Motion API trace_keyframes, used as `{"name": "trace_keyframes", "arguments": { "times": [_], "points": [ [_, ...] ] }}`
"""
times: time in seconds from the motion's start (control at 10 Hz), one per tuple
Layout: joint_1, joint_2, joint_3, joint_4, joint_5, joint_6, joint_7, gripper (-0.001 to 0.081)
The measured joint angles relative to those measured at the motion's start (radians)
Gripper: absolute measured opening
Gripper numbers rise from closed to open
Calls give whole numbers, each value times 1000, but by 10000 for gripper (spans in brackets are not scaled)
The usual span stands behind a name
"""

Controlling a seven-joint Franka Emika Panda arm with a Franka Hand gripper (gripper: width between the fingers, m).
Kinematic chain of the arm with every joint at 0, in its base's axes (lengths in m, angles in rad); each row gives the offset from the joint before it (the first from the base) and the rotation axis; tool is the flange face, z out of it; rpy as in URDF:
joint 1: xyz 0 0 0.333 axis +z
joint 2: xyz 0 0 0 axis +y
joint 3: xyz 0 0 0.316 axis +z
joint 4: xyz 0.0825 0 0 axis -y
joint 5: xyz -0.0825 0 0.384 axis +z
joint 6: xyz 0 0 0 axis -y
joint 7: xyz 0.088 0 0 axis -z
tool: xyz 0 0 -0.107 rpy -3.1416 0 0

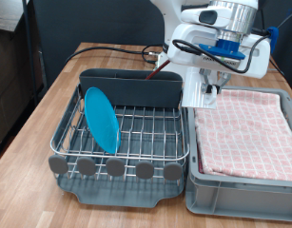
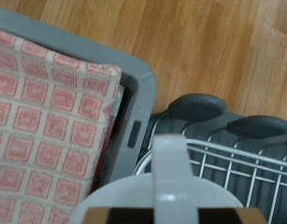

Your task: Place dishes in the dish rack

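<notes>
The silver wire dish rack (image 1: pixel 136 133) sits on its grey tray with the dark grey caddy (image 1: pixel 131 88) at its far side. The light-blue plate (image 1: pixel 101 120) stands on edge in the rack's left part in the exterior view. My gripper (image 1: pixel 212 85) hangs above the gap between the rack and the bin, shut on the white mug (image 1: pixel 195 90). In the wrist view the mug (image 2: pixel 171 182) with its handle fills the lower edge, above the rack wires (image 2: pixel 251 177). I see no wooden spoon.
A grey bin (image 1: pixel 198 185) lined with pink checkered cloth (image 1: pixel 245 133) stands at the rack's right in the exterior view; it also shows in the wrist view (image 2: pixel 138 89). Black cables (image 1: pixel 107 52) lie on the wooden table behind the caddy.
</notes>
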Motion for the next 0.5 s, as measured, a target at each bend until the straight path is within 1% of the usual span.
{"name": "trace_keyframes", "arguments": {
  "times": [0.2,0.5],
  "points": [
    [-1,43,-13,50,1,7,1,72],
    [-1,102,-32,105,5,17,13,72]
  ]
}}
